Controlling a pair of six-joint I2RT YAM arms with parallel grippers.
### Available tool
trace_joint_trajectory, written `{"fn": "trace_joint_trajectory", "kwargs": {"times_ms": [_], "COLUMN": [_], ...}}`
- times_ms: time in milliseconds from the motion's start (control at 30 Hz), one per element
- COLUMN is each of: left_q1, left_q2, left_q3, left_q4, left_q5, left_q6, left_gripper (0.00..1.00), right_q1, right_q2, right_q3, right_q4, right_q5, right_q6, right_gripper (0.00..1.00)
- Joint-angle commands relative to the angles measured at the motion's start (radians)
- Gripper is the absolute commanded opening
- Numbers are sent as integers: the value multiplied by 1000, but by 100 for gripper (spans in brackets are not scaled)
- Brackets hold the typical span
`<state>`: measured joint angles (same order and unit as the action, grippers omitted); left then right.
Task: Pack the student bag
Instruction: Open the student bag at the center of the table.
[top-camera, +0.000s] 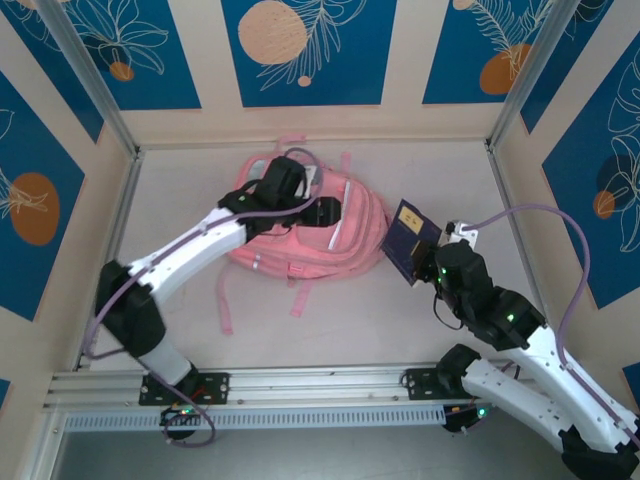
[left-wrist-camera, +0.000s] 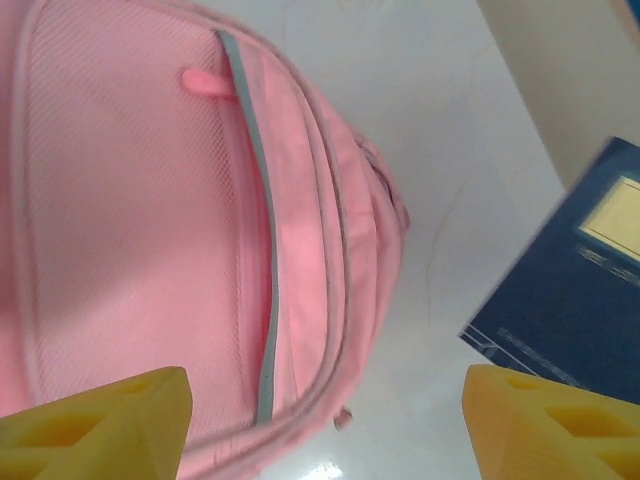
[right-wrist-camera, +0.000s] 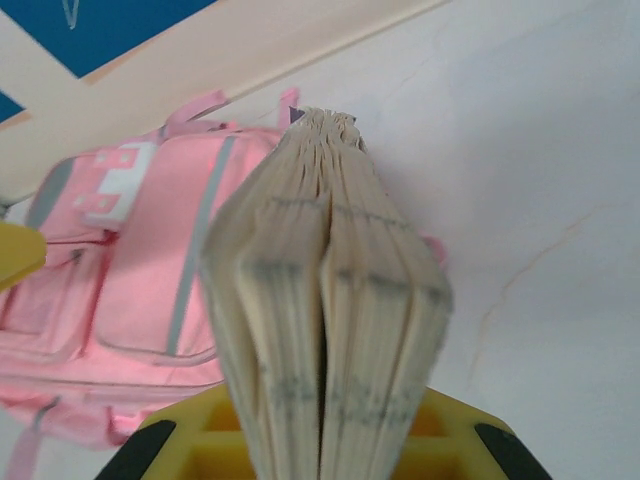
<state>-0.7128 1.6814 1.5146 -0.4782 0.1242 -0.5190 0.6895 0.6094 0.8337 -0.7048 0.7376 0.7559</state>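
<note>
Counter (top-camera: 330, 330): pale and smooth, walled by beige panels (top-camera: 400, 60) with blue leaf-print patches.

Student bag (top-camera: 355, 240): pink, lies flat on the counter, upper centre of the top view. Two straps trail toward the lower edge of the frame. The left wrist view has it (left-wrist-camera: 130, 250) across the left half, with a grey strip running down the fabric. The right wrist view has it (right-wrist-camera: 130, 260) at left, with pale trim patches near the upper left.

Left arm (top-camera: 190, 255): reaches from lower left up over the bag's left part.

Right arm (top-camera: 520, 335): comes in from lower right.

Book (top-camera: 408, 240): dark blue cover, tilted, just beside the bag's right edge; contact cannot be told. At the right edge of the left wrist view (left-wrist-camera: 570, 300) it shows a pale label. In the right wrist view (right-wrist-camera: 330, 300) the fanned page edges face the camera.

Left pincer (left-wrist-camera: 325, 425): yellow fingers stand wide apart, nothing between them. In the top view (top-camera: 290, 185) it sits over the bag's middle.

Right pincer (right-wrist-camera: 320, 440): clamped on the book's lower end; top view (top-camera: 428, 260).
</note>
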Motion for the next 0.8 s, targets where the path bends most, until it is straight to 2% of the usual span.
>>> {"fn": "trace_joint_trajectory", "kwargs": {"times_ms": [0, 233, 400, 500, 600, 667, 700, 767], "left_q1": [-6, -6, -7, -9, -14, -18, -20, -18], "left_q2": [128, 398, 485, 501, 501, 503, 501, 478], "left_q3": [161, 428, 457, 446, 433, 436, 437, 437], "left_q4": [-111, -201, -213, -208, -187, -187, -193, -205], "left_q5": [-20, 54, 71, 85, 109, 120, 125, 126], "left_q6": [101, 119, 104, 98, 93, 97, 98, 105], "left_gripper": [67, 55, 52, 46, 28, 6, 0, 0], "right_q1": [-6, -36, -64, -77, -89, -95, -99, -105], "right_q2": [-33, -96, -104, -108, -105, -102, -100, -96], "right_q3": [20, -15, -12, -19, -37, -45, -45, -41], "right_q4": [-4, 35, 34, 49, 76, 83, 85, 83], "right_q5": [93, 43, 0, -32, -73, -86, -90, -94], "right_q6": [-74, -151, -160, -162, -163, -155, -152, -150], "right_gripper": [0, 0, 0, 0, 1, 1, 1, 1]}}
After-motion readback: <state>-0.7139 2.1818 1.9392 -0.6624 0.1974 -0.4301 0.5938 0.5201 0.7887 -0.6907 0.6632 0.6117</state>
